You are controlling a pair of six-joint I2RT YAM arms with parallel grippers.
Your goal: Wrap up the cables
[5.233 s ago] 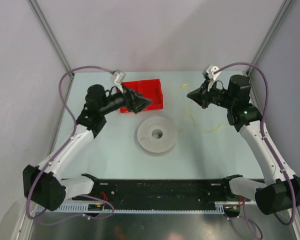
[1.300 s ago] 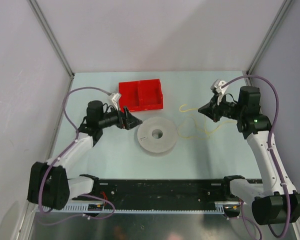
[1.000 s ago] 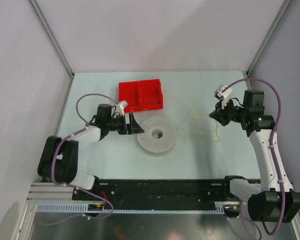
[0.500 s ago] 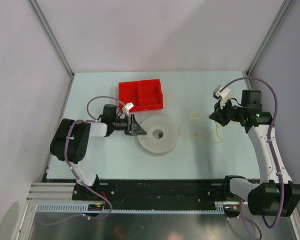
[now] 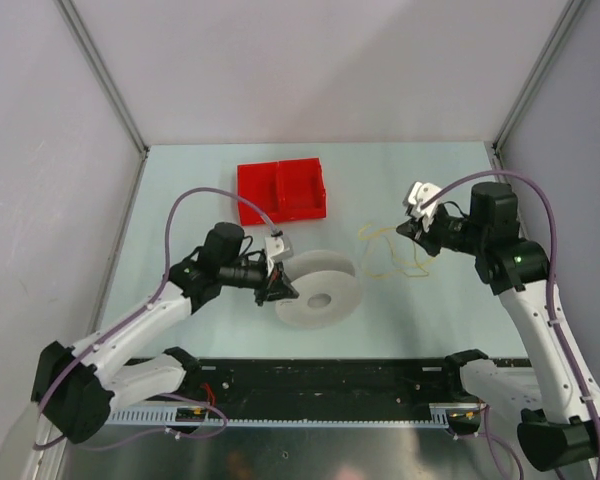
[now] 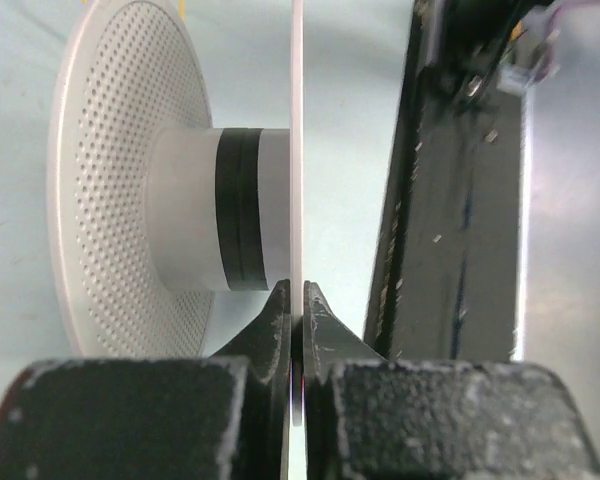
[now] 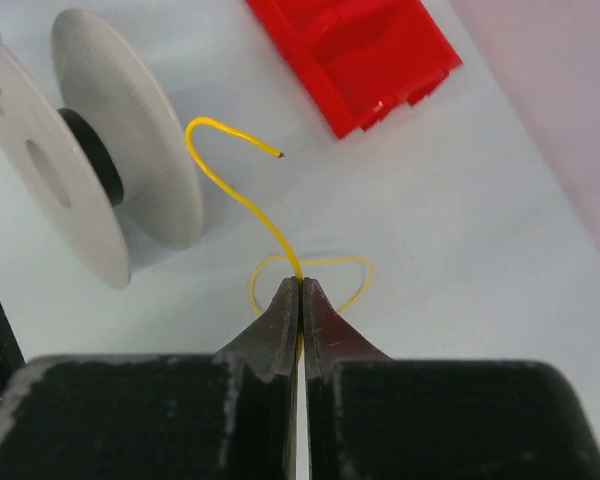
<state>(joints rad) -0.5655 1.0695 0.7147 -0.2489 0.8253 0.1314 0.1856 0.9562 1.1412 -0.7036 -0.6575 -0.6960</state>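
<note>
Rail: a black rail [image 5: 330, 375] runs along the near edge of the bench [image 5: 180, 200], between the two arm bases.
Left arm pose: it reaches forward and inward from its base, with the wrist pointing right toward the spool [image 5: 320, 290].
Left pincer [image 6: 295, 300]: closed on the rim of one spool disc. The wrist view shows the thin disc edge clamped between both fingertips.
Spool: white, with two discs (one of them perforated) joined by a hub that carries a black band. It stands tipped up on edge near the middle of the bench. No cable shows on the hub.
Cable [image 7: 250, 210]: a thin yellow wire lying in loose loops on the bench to the right of the spool, with one stretch raised in the right pincer [image 7: 300, 290]. The free end curls into a hook toward the spool but does not touch it.
Cable handling (a judgement): probably very light, springy and kinked. It is likely to keep its curl, slide through a loose grip and snag on its own loops. Take hold just behind the free end, so that a short stub can be steered to the hub.
Right pincer: closed on the cable, a little back from the free end.
Right arm pose: the elbow is raised out past the near right corner of the bench and the wrist points left toward the spool.
Tray [image 5: 300, 190]: red, with two compartments, at the far side of the bench, apart from both spool and cable.
</note>
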